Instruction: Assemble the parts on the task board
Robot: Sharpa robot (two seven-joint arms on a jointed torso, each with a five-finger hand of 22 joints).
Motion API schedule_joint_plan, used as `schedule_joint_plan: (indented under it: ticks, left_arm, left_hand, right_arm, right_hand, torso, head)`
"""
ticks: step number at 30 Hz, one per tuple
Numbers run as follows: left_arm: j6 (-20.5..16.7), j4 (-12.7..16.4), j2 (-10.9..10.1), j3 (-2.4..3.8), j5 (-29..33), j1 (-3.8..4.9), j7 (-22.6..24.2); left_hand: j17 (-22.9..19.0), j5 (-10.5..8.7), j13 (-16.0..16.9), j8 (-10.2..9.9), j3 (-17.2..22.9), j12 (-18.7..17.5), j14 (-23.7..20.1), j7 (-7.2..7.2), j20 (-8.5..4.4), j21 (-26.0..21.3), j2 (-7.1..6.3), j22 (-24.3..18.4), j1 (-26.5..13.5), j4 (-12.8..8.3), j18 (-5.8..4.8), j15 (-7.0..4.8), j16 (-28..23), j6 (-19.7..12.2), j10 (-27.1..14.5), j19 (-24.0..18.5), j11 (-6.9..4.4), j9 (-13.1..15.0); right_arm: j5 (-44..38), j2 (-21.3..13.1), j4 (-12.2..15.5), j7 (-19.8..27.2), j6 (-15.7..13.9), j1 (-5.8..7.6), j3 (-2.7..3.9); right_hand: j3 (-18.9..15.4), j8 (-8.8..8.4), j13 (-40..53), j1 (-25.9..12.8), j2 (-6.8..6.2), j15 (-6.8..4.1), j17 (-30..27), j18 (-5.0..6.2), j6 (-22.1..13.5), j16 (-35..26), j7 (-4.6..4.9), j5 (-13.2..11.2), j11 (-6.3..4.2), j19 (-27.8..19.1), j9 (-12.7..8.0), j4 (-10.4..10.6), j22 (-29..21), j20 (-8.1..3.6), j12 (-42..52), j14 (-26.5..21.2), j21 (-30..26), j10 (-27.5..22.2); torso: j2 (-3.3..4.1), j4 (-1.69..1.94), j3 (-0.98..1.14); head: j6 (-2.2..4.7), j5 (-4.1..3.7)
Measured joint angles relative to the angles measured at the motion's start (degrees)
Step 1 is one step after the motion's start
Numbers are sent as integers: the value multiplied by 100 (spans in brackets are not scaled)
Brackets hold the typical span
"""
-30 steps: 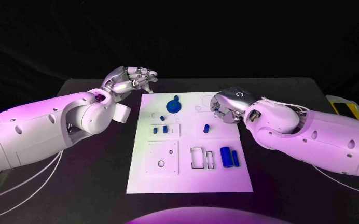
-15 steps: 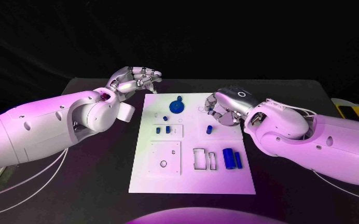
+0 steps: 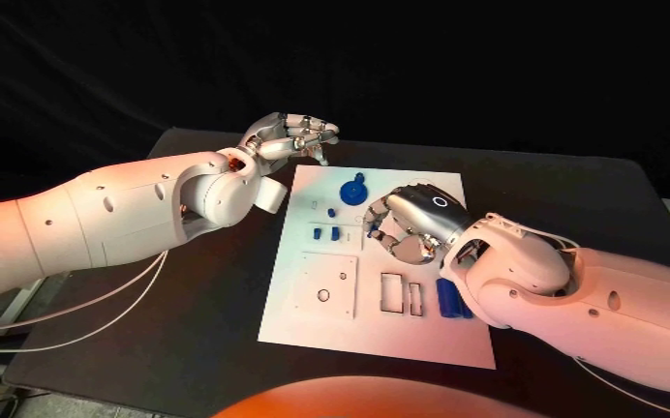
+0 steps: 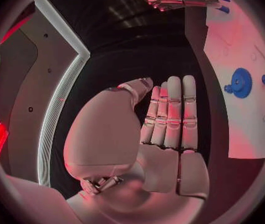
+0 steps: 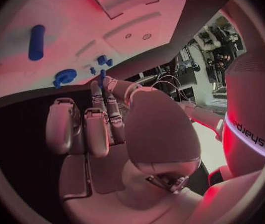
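A: While the left hand (image 3: 290,136) hovers off the far left corner of the task board (image 3: 315,310), what is the count of parts?

B: Head view, left to right: two small blue pegs (image 3: 325,233) side by side near the board's left edge, one tiny blue dot just beyond them, one blue gear (image 3: 353,192) near the far edge, two blue cylinders side by side near the right edge, partly behind the right forearm. More may lie under the right hand; cannot tell.

A: Left hand fingers?

B: Nothing held. In the left wrist view they lie straight and side by side, thumb apart. In the head view they curl slightly over the bare table (image 3: 209,341), not touching the board.

A: Right hand (image 3: 405,221)?

B: Over the middle of the board, palm down, fingers curled toward the surface. Whether the fingers pinch a part, I cannot tell; the right wrist view shows a blue peg at the tip of one finger (image 5: 102,92), contact unclear.

A: Surface?

B: Black table, white board in its middle, dark backdrop beyond the far edge.

A: Recesses?

B: One square plate with a round hole (image 3: 325,284) near the left edge; two narrow rectangular slots (image 3: 401,294) beside it, both empty. The cylinders lie just right of the slots, not in one.
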Motion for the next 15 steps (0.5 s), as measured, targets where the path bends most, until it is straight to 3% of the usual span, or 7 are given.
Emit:
schedule_joint_plan:
  ticks: [5,10,15]
  left_arm:
    - [-16,-78,145,0,30,0,10]
    - [-33,-162,252,0,51,4,18]
    - [-44,-203,302,0,64,4,21]
  left_hand:
    - [0,0,0,0,0,0,0,0,0,0,0,0,0,0,0,0,0,0,0,0,0,0]
    - [0,0,0,0,0,-20,0,0,0,0,0,1,0,0,0,0,0,0,0,0,0,0]
    - [0,0,0,0,0,-20,-12,0,21,-6,0,1,0,0,0,12,0,0,0,-21,0,0]
  right_arm:
    - [31,227,-104,66,-7,-294,-30]
    - [35,389,-203,115,-4,-460,-44]
    - [21,485,-288,144,7,-555,-59]
  right_hand:
    - [7,0,0,-4,4,0,0,0,0,0,0,23,0,0,0,-7,0,0,-3,0,0,0]
    - [6,0,0,-25,25,0,-9,0,0,0,0,24,0,0,0,-8,-1,0,-13,0,0,0]
    - [0,0,0,-31,31,0,-9,0,0,0,0,24,0,0,-1,-14,-1,0,-35,0,-24,0]
  torso:
    - [0,0,-3]
    - [0,-2,3]
    - [0,-3,6]
  head:
    - [-62,161]
    - [-123,297]
    - [-154,369]
